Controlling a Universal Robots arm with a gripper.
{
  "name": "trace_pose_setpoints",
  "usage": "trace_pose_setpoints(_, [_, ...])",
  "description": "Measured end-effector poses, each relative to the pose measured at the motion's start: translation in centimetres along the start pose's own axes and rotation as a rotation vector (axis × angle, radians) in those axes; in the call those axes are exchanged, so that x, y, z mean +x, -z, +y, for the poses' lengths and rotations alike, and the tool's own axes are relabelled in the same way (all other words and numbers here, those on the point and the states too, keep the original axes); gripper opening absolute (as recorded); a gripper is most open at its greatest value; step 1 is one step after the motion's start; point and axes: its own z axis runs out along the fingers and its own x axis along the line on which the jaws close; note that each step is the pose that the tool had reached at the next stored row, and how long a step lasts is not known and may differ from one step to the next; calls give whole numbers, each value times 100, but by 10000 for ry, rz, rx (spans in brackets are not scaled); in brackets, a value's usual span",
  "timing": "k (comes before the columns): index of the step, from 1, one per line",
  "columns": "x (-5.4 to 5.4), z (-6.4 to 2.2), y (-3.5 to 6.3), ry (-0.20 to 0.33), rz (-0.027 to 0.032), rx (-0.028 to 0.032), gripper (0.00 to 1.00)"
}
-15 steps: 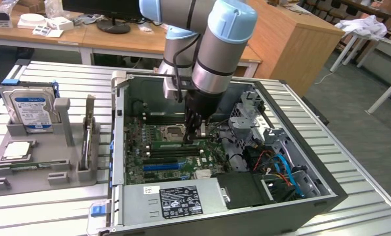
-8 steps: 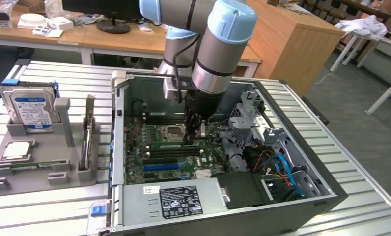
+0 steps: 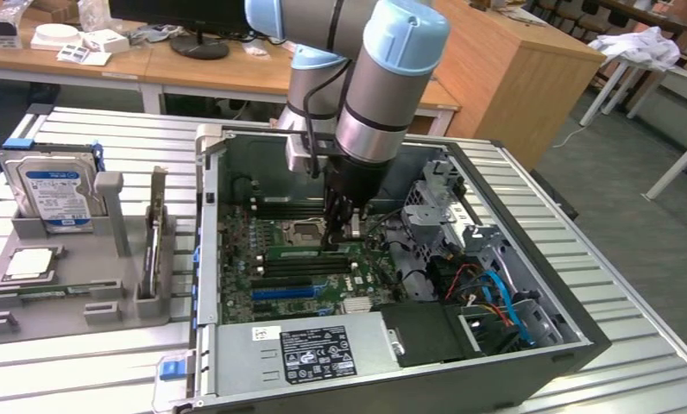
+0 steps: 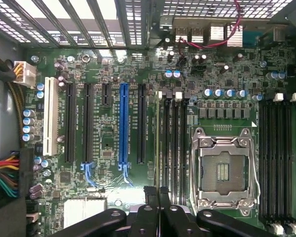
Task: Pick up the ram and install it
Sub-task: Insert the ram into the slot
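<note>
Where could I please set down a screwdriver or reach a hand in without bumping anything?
Bare slatted table lies between the grey holder and the table's near edge, and another strip flanks the case on the exterior view's right. Inside the case it is crowded: the gripper is low over the motherboard, cables beside it.

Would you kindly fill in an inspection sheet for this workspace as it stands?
Surface: silver slatted metal table, carrying an open grey computer case.
Job's things: long, narrow green ram stick at the black memory slots beside the metal-framed processor socket.
Clutter: grey parts tray with a silver hard drive and a square silver processor chip.
Hand: black hand shut on the ram stick, inside the case.
Cables: blue and orange cables in the case.
Surroundings: wooden desks beyond the table.
</note>
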Motion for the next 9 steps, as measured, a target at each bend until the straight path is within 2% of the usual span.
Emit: trace_pose_setpoints(9, [-2, 0, -2, -1, 0, 3, 12])
